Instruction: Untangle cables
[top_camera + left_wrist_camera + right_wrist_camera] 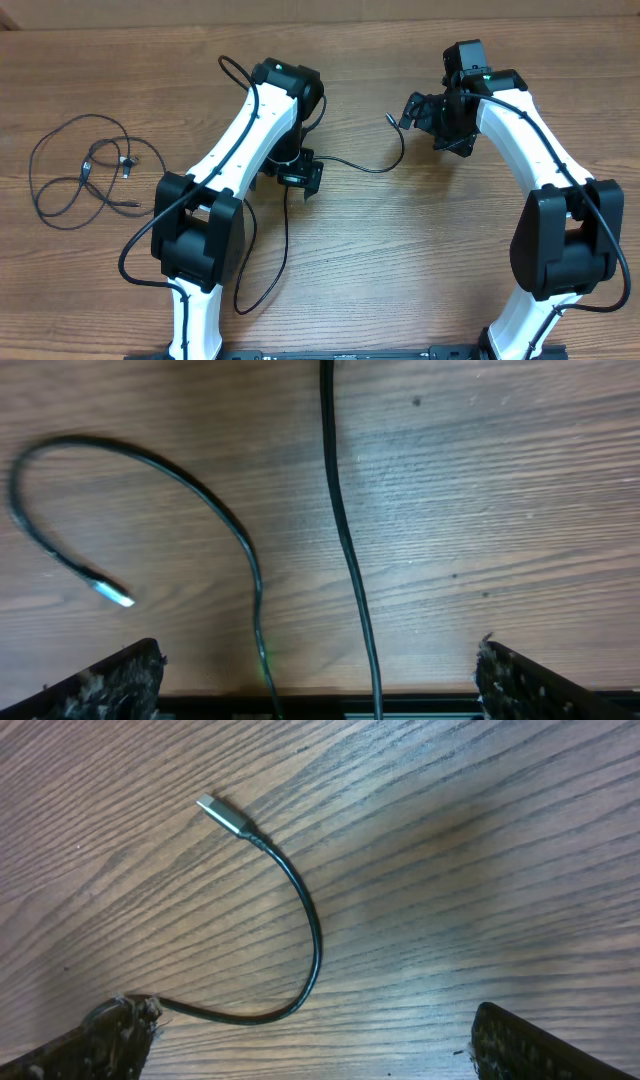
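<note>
We see two lots of cables on the bench (420, 260). One is a bundle (85, 172) of loose loops at the far left, with small plug ends lying among the loops, reaching right up to the left arm. The other is a single cable (318, 940) across the middle of the bench. Its silvery plug (220, 815) lies flat on the wood just beside the right claw (310, 1030). From there it bends round, runs toward the left claw (318, 660) and passes beneath it, then trails on toward the near edge. The right claw stands wide open above the bench, gripping nothing. The cable curves across the gap between its jaws and slips out of sight at one fingertip (120, 1030). The left claw is likewise spread wide and released, hanging low over the wood. In its wrist view a thin stretch of cable with a silvery tip curls to one side. A straight cord (345, 550) runs up the middle between the jaws, untouched by either. Whether that cord is part of the same cable or the arm's own wire, we cannot tell from this close view.
</note>
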Robot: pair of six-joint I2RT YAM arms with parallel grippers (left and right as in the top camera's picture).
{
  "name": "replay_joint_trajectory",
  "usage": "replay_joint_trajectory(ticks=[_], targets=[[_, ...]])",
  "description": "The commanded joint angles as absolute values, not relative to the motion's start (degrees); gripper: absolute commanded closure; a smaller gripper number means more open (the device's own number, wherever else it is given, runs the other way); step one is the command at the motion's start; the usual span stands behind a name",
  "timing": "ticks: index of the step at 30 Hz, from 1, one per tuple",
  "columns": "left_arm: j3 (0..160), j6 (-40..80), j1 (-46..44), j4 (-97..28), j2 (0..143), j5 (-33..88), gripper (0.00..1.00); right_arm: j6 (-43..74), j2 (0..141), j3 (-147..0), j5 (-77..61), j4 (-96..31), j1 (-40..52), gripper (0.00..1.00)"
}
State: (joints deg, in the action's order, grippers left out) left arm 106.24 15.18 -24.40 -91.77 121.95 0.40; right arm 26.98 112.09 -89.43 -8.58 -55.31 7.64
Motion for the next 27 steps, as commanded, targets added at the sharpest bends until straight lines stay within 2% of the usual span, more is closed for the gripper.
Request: replay_joint_trajectory(ticks=[1, 7, 10, 12, 13, 15, 18, 19, 20, 22, 23, 24, 27], targets=[[99.18, 17.41, -24.8, -89.47, 122.23, 1.85, 0.0, 26.96, 111.9, -89.32, -8.43, -55.11, 7.75, 0.0], [88.49, 21.43, -22.81, -81.19, 122.23, 0.62, 0.0, 26.96, 111.9, -89.32, -8.43, -55.11, 7.75, 0.0], [84.01, 22.37, -19.9, -78.22, 122.23, 0.01, 0.19, 26.96, 111.9, -89.3, -8.45, -55.11, 7.75, 0.0], [81.91, 22.37, -17.89, -76.44, 122.23, -0.78, 0.42, 26.96, 111.9, -89.32, -8.45, -55.11, 7.75, 0.0], [81.25, 22.48, -17.04, -75.92, 122.23, -0.71, 0.48, 26.96, 111.9, -89.32, -8.45, -55.11, 7.75, 0.0], [79.61, 22.94, -14.76, -74.81, 122.23, -0.58, 0.49, 26.96, 111.9, -89.32, -8.45, -55.11, 7.75, 0.0], [77.6, 22.9, -11.75, -72.99, 122.23, -0.58, 0.39, 26.96, 111.9, -89.32, -8.45, -55.11, 7.75, 0.0], [76.99, 22.9, -11.05, -72.44, 122.23, -0.51, 0.4, 26.96, 111.9, -89.32, -8.45, -55.11, 7.75, 0.0], [76.55, 22.9, -10.72, -71.79, 122.23, -0.27, 0.44, 26.96, 111.9, -89.32, -8.45, -55.11, 7.75, 0.0], [75.59, 22.72, -10.52, -70.13, 122.23, 0.05, 0.62, 26.96, 111.9, -89.32, -8.45, -55.11, 7.75, 0.0], [75.11, 22.72, -10.52, -69.23, 122.23, 0.21, 0.76, 26.96, 111.9, -89.32, -8.45, -55.11, 7.75, 0.0], [74.26, 22.72, -10.63, -67.7, 122.23, 1.19, 0.95, 26.96, 111.9, -89.32, -8.43, -55.11, 7.75, 0.0], [73.12, 19.9, -10.83, -64.97, 122.23, 5.08, 0.96, 26.96, 111.9, -89.32, -8.45, -55.11, 7.75, 0.0]])
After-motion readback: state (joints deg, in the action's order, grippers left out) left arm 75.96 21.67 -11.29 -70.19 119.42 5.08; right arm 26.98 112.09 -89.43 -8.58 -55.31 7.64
